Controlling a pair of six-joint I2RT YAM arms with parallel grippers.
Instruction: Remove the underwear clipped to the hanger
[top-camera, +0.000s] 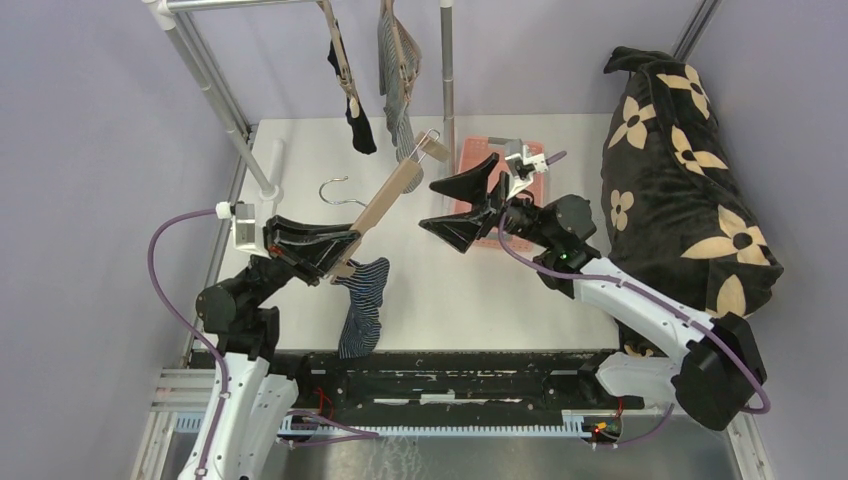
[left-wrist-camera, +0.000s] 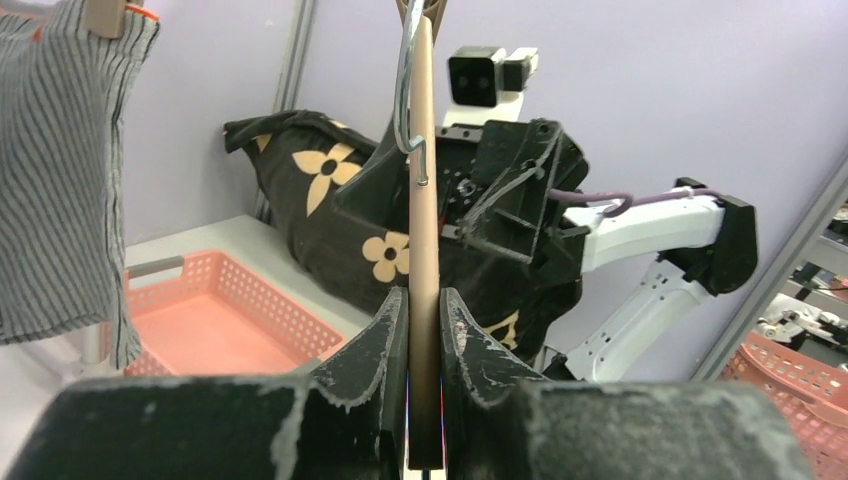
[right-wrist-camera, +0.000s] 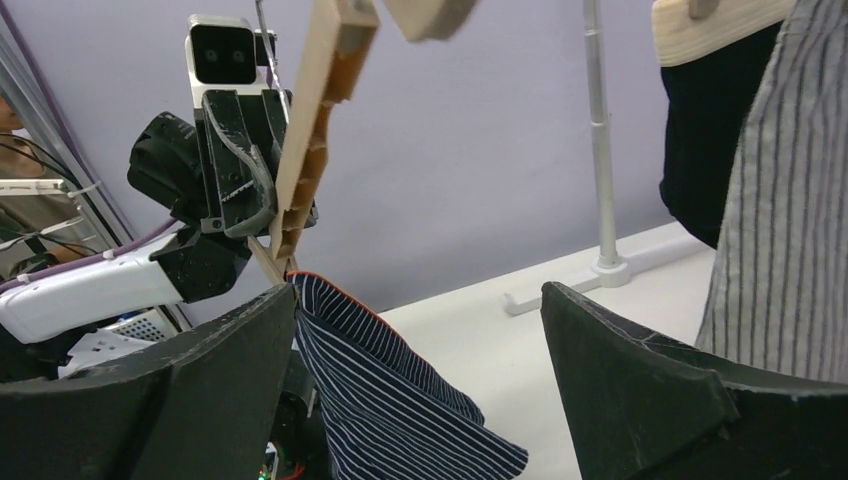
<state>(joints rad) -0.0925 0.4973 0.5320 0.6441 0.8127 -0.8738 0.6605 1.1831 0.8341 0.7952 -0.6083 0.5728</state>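
My left gripper (top-camera: 335, 250) is shut on the bar of a wooden hanger (top-camera: 395, 190), held slanted above the table; the left wrist view shows the jaws (left-wrist-camera: 424, 310) pressed on the bar (left-wrist-camera: 424, 200). Navy briefs with thin white stripes (top-camera: 362, 300) hang from the hanger's lower end, also in the right wrist view (right-wrist-camera: 390, 400). My right gripper (top-camera: 462, 203) is open and empty, facing the hanger; its left finger (right-wrist-camera: 200, 380) is next to the navy briefs. Black briefs (top-camera: 357, 125) and grey-striped briefs (top-camera: 398, 95) hang from other hangers on the rack.
A pink basket (top-camera: 478, 160) sits at the back of the table, partly under my right gripper. A large black cushion with tan flowers (top-camera: 680, 190) fills the right side. The rack's pole (top-camera: 447, 80) and foot (top-camera: 262, 170) stand at the back.
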